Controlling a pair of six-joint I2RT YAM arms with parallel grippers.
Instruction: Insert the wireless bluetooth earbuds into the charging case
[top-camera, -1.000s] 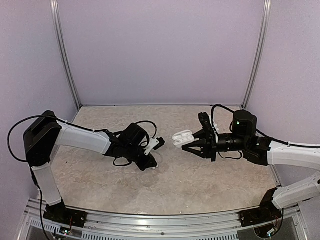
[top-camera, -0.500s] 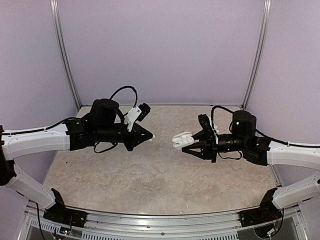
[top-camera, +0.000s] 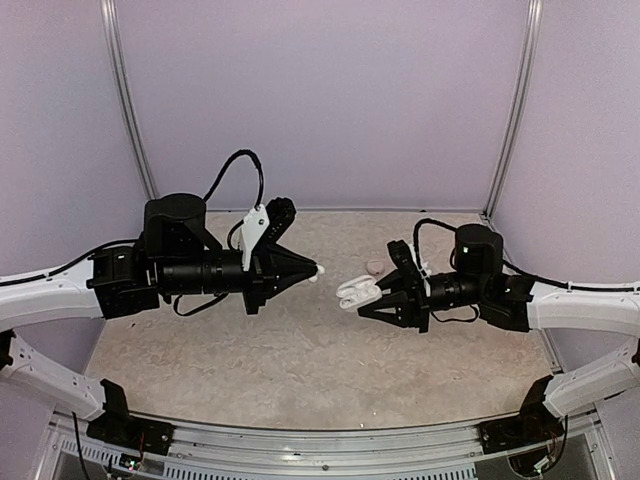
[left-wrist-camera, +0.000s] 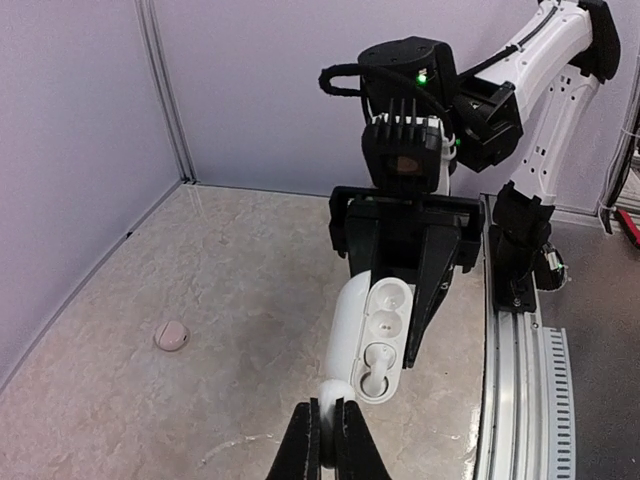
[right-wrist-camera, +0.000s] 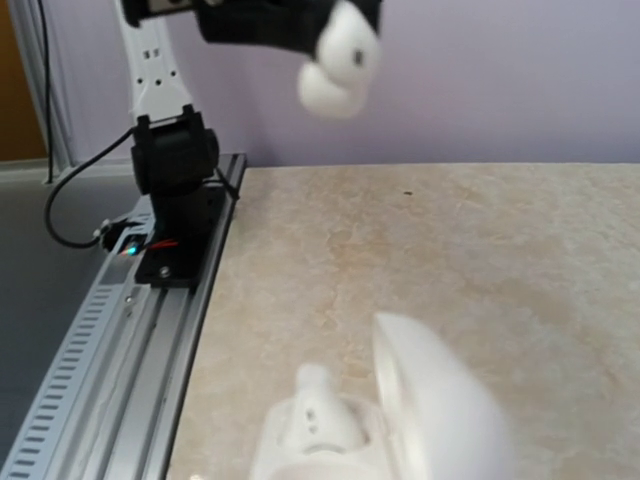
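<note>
My right gripper (top-camera: 372, 296) is shut on the open white charging case (top-camera: 356, 290) and holds it above the table with the lid swung back. In the left wrist view the case (left-wrist-camera: 352, 330) faces me, with one earbud (left-wrist-camera: 374, 366) seated in its lower socket and the upper socket bare. My left gripper (top-camera: 311, 270) is shut on a second white earbud (top-camera: 319, 270), held in the air a short gap left of the case. This earbud (left-wrist-camera: 335, 392) sits between my fingertips (left-wrist-camera: 333, 428), a little higher than the case. The right wrist view shows the case (right-wrist-camera: 430, 400), the seated earbud (right-wrist-camera: 312, 412) and the held earbud (right-wrist-camera: 338, 62).
A small pink pebble-shaped object (top-camera: 376, 267) lies on the beige table behind the case; it also shows in the left wrist view (left-wrist-camera: 171, 335). Purple walls with metal posts (top-camera: 130, 110) close in the back and sides. An aluminium rail (top-camera: 320, 440) runs along the near edge.
My left arm has risen from the table, carrying the earbud up close to the case. My right gripper has shifted slightly left and down with the case.
</note>
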